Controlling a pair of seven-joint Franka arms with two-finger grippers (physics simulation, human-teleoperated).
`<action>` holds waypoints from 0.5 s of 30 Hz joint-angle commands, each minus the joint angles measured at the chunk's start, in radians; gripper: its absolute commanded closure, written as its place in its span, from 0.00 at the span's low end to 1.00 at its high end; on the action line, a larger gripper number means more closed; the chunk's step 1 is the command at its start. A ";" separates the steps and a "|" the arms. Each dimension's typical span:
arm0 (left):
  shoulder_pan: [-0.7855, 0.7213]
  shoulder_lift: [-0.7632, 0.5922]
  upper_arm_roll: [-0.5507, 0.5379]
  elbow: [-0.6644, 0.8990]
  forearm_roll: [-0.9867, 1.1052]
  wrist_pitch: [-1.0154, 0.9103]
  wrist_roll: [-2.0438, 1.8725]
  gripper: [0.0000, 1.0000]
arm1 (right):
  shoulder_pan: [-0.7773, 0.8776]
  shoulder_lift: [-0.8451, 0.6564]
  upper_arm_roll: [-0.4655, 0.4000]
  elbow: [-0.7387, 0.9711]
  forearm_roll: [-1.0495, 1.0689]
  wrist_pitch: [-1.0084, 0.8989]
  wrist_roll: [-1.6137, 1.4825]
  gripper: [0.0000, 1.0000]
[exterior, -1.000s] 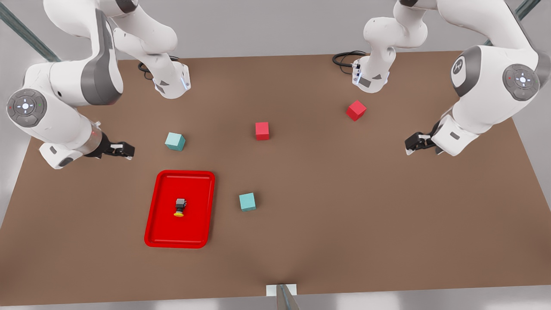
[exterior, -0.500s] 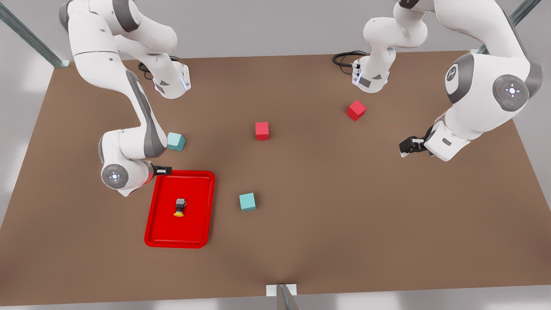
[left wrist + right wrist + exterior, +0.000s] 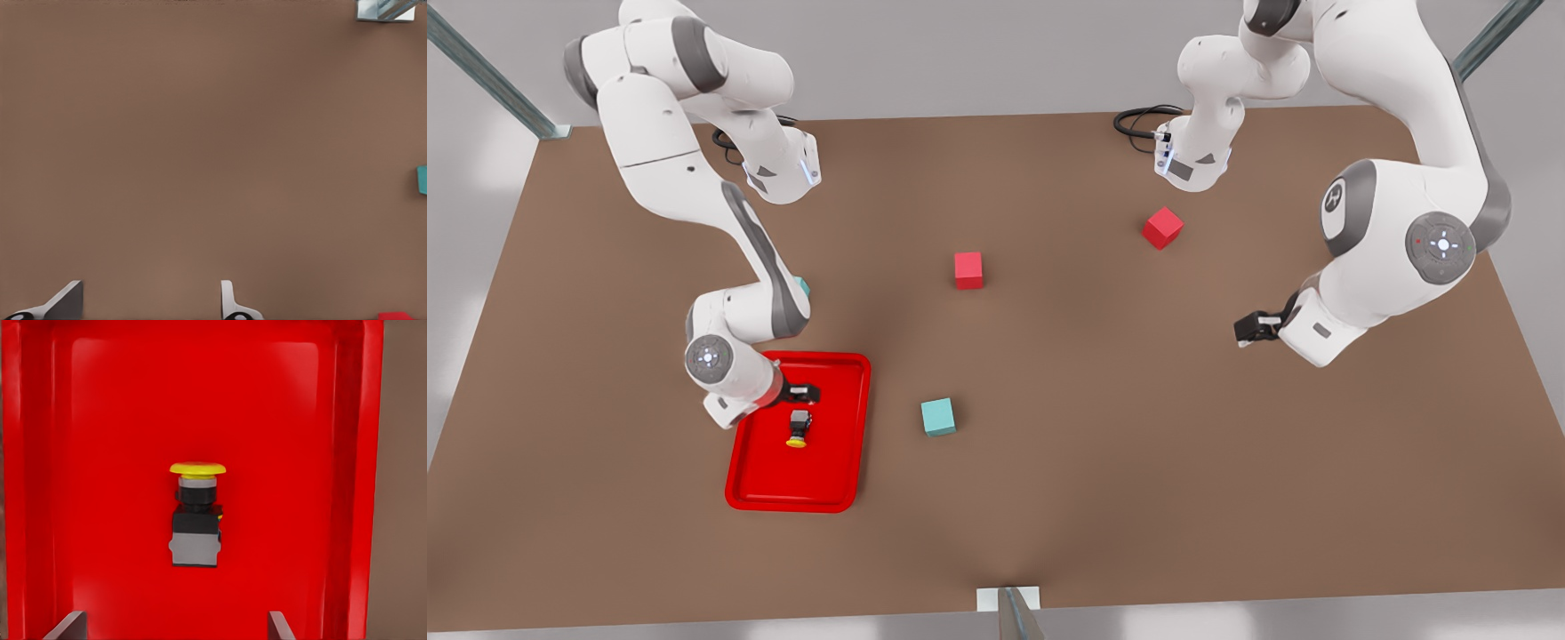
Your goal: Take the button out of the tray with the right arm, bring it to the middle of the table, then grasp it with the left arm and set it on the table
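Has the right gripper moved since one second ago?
Yes. The right gripper was beside the tray's far corner, off it toward the front view's left; now it is over the tray, just behind the button, fingers open.

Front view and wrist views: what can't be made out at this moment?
- Front view: the far teal cube is nearly all hidden behind the right arm.
- Left wrist view: a red object is cut off by the edge; which cube cannot be told.
- Right wrist view: the right tool, open near the button, is cropped to its fingertips.
- The left tool waits, open.
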State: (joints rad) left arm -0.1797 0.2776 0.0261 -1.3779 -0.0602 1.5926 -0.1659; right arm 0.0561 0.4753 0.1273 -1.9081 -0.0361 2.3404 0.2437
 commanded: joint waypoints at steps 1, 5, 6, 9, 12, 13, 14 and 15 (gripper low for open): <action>0.000 0.000 0.000 0.000 0.002 0.029 -0.007 0.00 | 0.002 0.013 0.000 0.001 0.007 0.138 0.037 0.00; 0.002 0.015 0.000 0.002 0.003 0.036 -0.007 0.00 | -0.006 0.052 -0.002 0.036 0.007 0.140 0.037 0.00; 0.002 0.015 0.000 0.002 0.002 0.036 -0.007 0.00 | -0.007 0.071 -0.002 0.047 0.009 0.138 0.045 0.00; 0.002 0.015 0.000 0.002 0.002 0.036 -0.007 0.00 | -0.015 0.097 -0.003 0.063 0.007 0.135 0.059 0.00; 0.002 0.020 0.000 0.002 0.002 0.036 -0.007 0.00 | -0.004 0.106 -0.005 0.060 -0.002 0.135 0.088 0.00; 0.000 0.020 0.000 0.000 0.002 0.036 -0.007 0.00 | -0.001 0.112 -0.005 0.060 -0.002 0.135 0.088 0.00; 0.002 0.022 0.000 0.002 0.002 0.036 -0.007 0.00 | 0.001 0.123 -0.005 0.063 -0.004 0.138 0.088 0.00; 0.002 0.026 0.000 0.002 0.002 0.036 -0.007 0.00 | -0.001 0.141 -0.005 0.066 -0.005 0.143 0.088 0.00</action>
State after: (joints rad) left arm -0.1789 0.3028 0.0261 -1.3767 -0.0588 1.6265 -0.1699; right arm 0.0546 0.6083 0.1229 -1.8380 -0.0387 2.4679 0.2855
